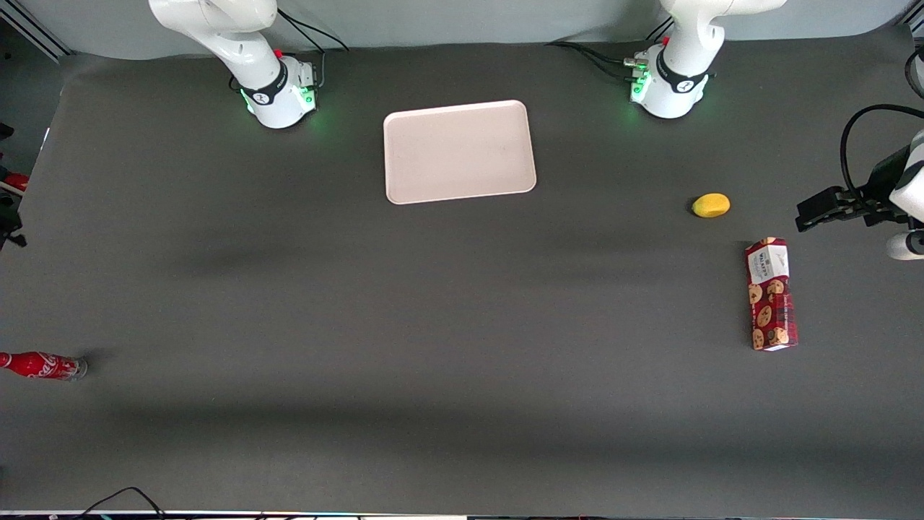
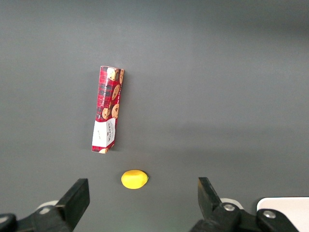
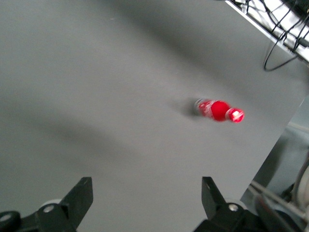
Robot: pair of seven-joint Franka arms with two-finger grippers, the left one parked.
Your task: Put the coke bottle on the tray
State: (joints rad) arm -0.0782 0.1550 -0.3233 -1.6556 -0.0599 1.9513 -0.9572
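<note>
The coke bottle (image 1: pixel 43 366) lies on its side on the dark table, at the working arm's end and near that edge. It is small and red, with white script and a clear base. The right wrist view also shows the coke bottle (image 3: pixel 219 110), lying well below and ahead of my gripper. My right gripper (image 3: pixel 146 195) hangs high over bare table, open, with nothing between its fingers; its fingertips show at the left edge of the front view. The pale pinkish tray (image 1: pixel 459 150) rests flat between the two arm bases, farther from the front camera than the bottle, with nothing on it.
A yellow lemon-like fruit (image 1: pixel 711 205) and a red cookie box (image 1: pixel 771 294) lie toward the parked arm's end. The table's edge (image 3: pixel 285 121) runs close to the bottle, with cables (image 3: pixel 280 43) past it.
</note>
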